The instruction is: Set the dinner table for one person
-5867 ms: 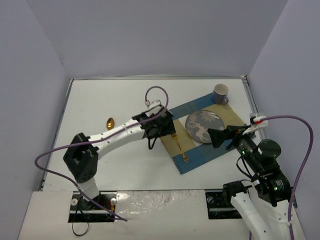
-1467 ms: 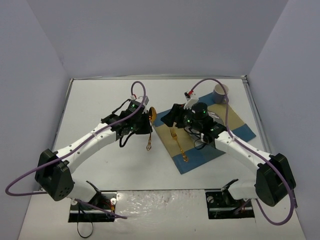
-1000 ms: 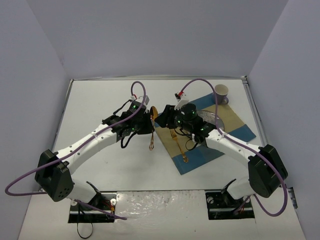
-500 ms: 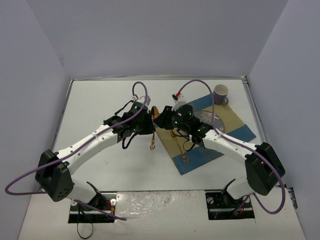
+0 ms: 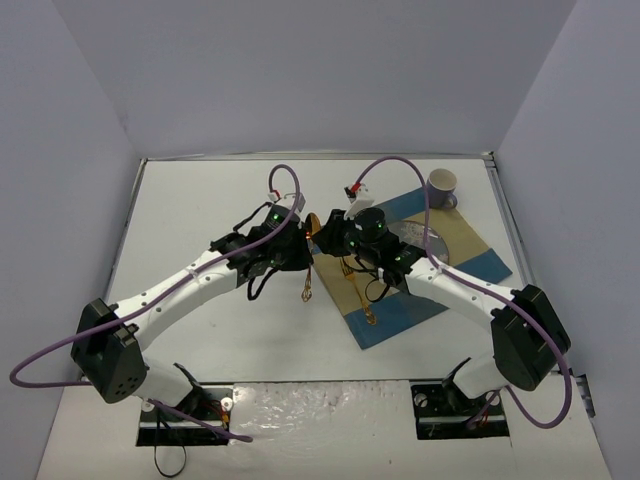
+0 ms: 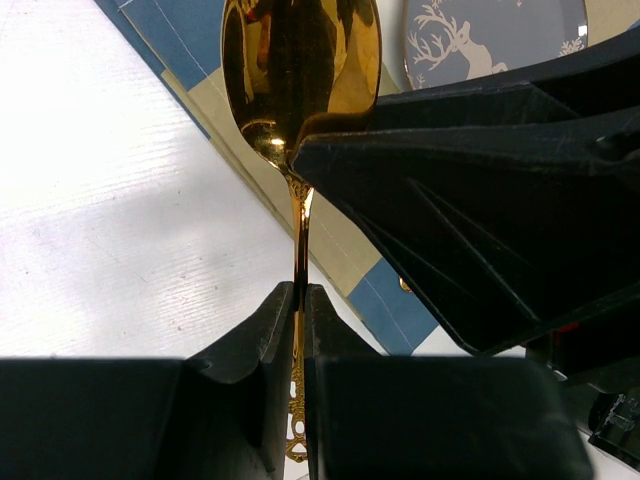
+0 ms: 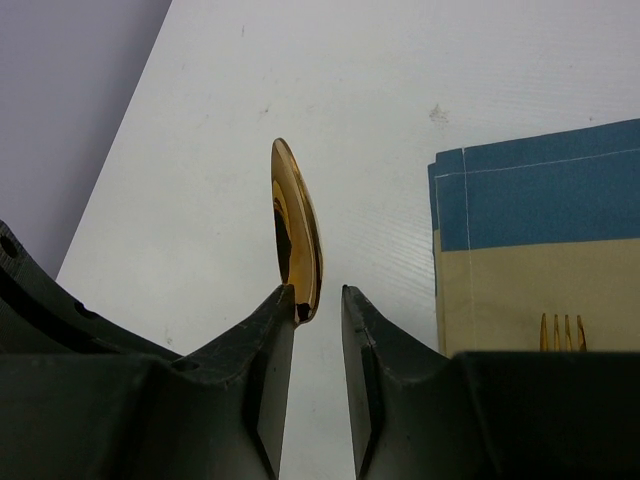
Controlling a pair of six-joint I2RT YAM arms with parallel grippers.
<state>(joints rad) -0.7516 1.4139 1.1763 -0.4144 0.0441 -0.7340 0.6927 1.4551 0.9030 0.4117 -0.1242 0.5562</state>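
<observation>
Left arm: stretched diagonally from its near-left base to mid-table. Left gripper (image 6: 300,302) is clamped on the handle of a gold spoon (image 6: 300,70), which is held above the dinner table (image 5: 200,200), bowl away from the wrist.
Right arm: elbow bent at the right, forearm reaching left over the placemat (image 5: 392,322). Right gripper (image 7: 318,300) has its fingers slightly parted astride the spoon's bowl edge.
On the placemat: fork (image 5: 358,290), plate (image 6: 490,40).
On the placemat's far corner: cup (image 5: 441,186).

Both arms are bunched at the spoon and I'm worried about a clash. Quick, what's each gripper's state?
Left gripper: closed on the gold spoon, by its handle.
Right gripper: open, straddling the spoon's bowl, not clamped.
</observation>
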